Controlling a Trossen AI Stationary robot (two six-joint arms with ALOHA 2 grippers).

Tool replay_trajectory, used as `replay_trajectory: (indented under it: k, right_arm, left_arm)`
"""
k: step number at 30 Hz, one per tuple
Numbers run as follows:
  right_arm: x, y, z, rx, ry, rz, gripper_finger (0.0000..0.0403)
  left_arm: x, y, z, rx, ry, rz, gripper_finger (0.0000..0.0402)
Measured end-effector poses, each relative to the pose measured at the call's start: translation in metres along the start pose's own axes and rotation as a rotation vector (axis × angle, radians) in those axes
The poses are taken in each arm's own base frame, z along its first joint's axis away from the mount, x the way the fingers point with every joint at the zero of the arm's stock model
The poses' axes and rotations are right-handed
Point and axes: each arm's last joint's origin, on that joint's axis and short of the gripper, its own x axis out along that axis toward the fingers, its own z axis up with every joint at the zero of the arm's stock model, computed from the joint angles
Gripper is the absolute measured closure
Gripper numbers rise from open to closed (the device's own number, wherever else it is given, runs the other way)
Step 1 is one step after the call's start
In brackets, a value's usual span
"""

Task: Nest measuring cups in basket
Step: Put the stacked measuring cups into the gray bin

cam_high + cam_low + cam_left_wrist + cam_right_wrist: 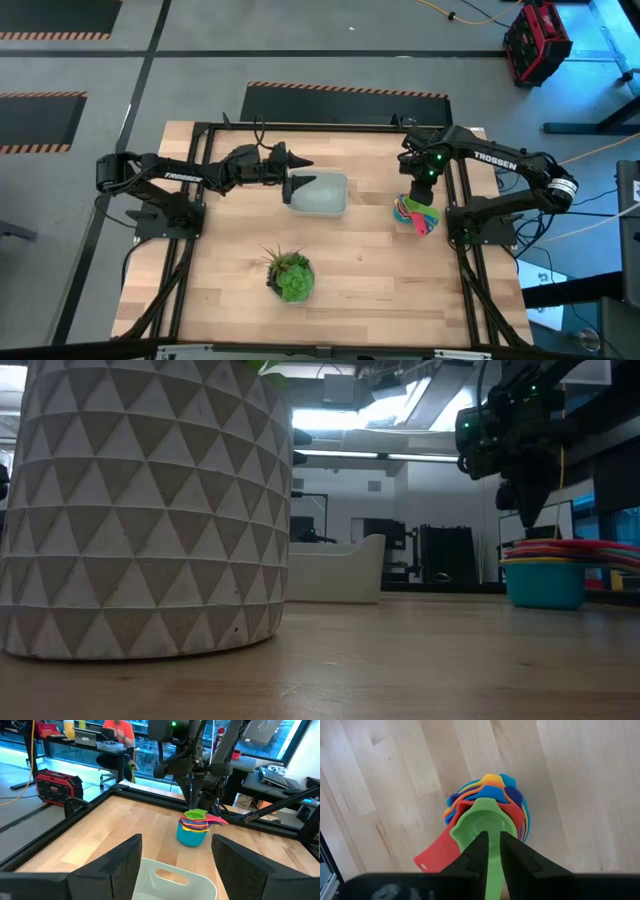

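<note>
I have the right claw pinched narrowly just above the green cup atop the nested measuring cups on the worktop, while the left claw is part open above the basket.

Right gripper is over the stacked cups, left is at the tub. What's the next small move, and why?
Probably a short straight descent with the right gripper. Its fingers hover just above the green cup at the top of the stack of measuring cups, which sits on the table apart from the basket. The left gripper waits open above the basket's edge.
</note>
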Motion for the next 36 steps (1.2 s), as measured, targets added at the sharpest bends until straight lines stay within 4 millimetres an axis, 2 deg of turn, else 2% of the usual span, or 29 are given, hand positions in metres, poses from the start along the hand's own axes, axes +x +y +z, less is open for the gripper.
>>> replay_trajectory:
  k: [32,36]
  right_arm:
    - [-0.0001,-0.002,0.0042,0.073,-0.038,-0.038,0.0349]
    - [-0.0002,-0.0022,0.0041,0.094,-0.037,-0.043,0.0332]
  left_arm:
    - [0.0,0.0,0.0,0.0,0.0,0.0,0.0168]
    - [0.0,0.0,0.0,0.0,0.0,0.0,0.0168]
